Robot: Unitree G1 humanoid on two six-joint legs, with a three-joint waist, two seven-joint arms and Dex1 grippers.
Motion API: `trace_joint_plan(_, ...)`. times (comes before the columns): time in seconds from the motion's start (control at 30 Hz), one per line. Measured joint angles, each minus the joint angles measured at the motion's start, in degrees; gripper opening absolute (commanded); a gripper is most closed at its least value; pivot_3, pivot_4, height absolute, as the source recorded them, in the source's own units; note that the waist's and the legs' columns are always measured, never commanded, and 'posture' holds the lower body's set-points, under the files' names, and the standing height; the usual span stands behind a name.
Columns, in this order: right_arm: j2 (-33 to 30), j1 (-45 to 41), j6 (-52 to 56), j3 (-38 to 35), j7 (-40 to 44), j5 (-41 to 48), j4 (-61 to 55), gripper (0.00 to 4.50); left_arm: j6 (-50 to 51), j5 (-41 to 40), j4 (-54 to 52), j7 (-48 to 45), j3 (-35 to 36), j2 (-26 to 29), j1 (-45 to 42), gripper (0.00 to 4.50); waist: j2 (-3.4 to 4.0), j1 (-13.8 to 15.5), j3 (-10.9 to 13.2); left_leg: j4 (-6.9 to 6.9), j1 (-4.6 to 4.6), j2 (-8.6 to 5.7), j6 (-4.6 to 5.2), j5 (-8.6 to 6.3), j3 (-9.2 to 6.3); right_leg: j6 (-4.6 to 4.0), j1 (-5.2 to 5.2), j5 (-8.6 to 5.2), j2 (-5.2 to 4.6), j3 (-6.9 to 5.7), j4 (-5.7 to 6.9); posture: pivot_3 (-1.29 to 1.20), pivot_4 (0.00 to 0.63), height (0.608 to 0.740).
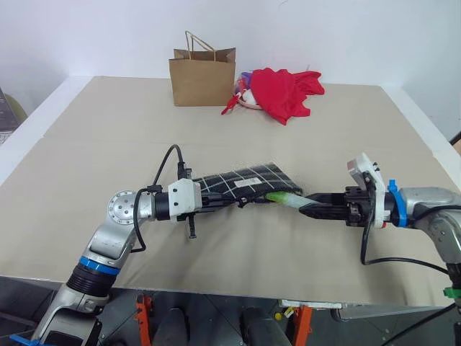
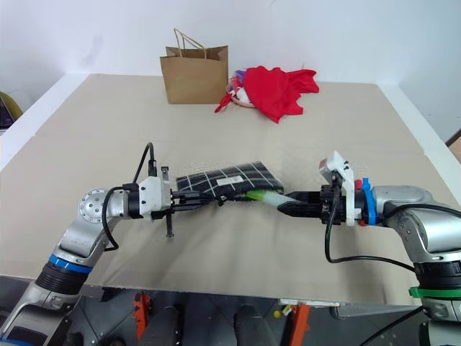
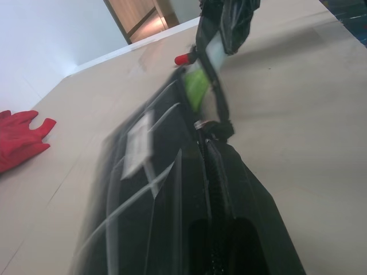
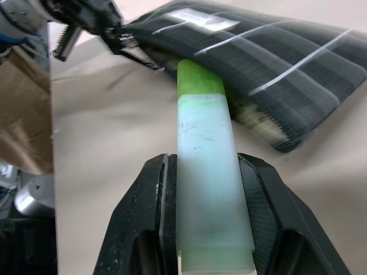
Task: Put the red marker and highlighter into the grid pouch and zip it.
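My left gripper point(image 1: 225, 201) is shut on the left end of the grid pouch point(image 1: 248, 180), a black fabric pouch with white grid lines and a white label, and holds it slightly off the table. From the right, my right gripper point(image 1: 308, 209) is shut on the highlighter point(image 1: 284, 197), pale mint with a light-green cap. The cap end points at the pouch's open zipper edge point(image 3: 209, 154) and touches or enters it. In the right wrist view both fingers clamp the highlighter point(image 4: 206, 172), and the pouch point(image 4: 275, 63) lies just beyond its cap. The red marker is out of view.
A brown paper bag point(image 1: 203, 78) stands at the back of the beige table point(image 1: 108, 144). A crumpled red cloth point(image 1: 288, 90) lies beside it on the right. The table's front edge point(image 1: 216, 292) runs just below both arms.
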Motion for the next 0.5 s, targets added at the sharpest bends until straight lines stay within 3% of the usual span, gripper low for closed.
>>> trace_joint_plan(0.27,-0.4,0.5,2.0,-2.3,-0.3,1.5,-0.4,1.16,0.0,0.0,0.0,-0.1,-0.1,0.0,0.0,0.00,0.00,0.0,0.0,0.00,0.00,0.00,0.00,0.00,0.00,0.00,0.01,0.00,0.00,0.00,0.00,0.00,0.150,0.740)
trace_joint_plan(0.5,1.2,-1.0,3.4,0.1,-1.8,1.2,-1.8,1.16,0.0,0.0,0.0,-0.3,-0.3,-0.4,-0.1,0.00,0.01,-0.1,0.0,0.00,0.01,0.00,0.00,0.00,0.00,0.00,0.00,0.01,0.00,0.00,0.01,0.00,0.150,0.740)
